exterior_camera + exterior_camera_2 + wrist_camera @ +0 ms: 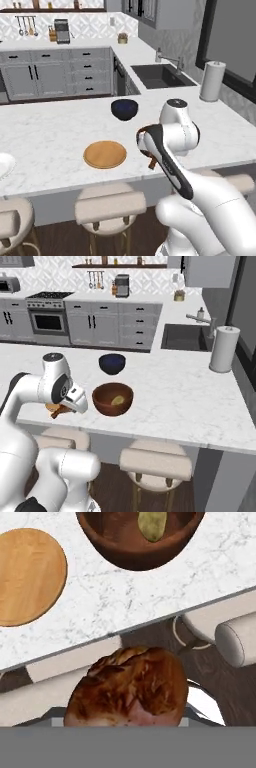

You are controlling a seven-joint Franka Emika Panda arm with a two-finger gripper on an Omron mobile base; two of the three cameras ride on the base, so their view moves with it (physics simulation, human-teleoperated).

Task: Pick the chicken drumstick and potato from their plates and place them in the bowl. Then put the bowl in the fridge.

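My gripper (61, 409) is shut on the chicken drumstick (129, 693), whose brown roasted bulk hides the fingertips in the hand view. It hangs just off the counter's front edge, left of the bowl (113, 399). A brown end of the drumstick (152, 164) pokes out under the hand. The deep reddish-brown bowl (142, 542) holds the yellowish-green potato (151, 524), also visible as the potato (118, 400). The tan wood-like plate (105, 154) lies bare on the counter, left of the bowl. The white plate (4, 165) peeks in at the far left edge.
A dark blue bowl (112, 363) stands behind the wooden one. A paper towel roll (223, 349) and a sink (184, 337) are at the back right. Padded stools (110, 206) line the front of the counter (175, 391).
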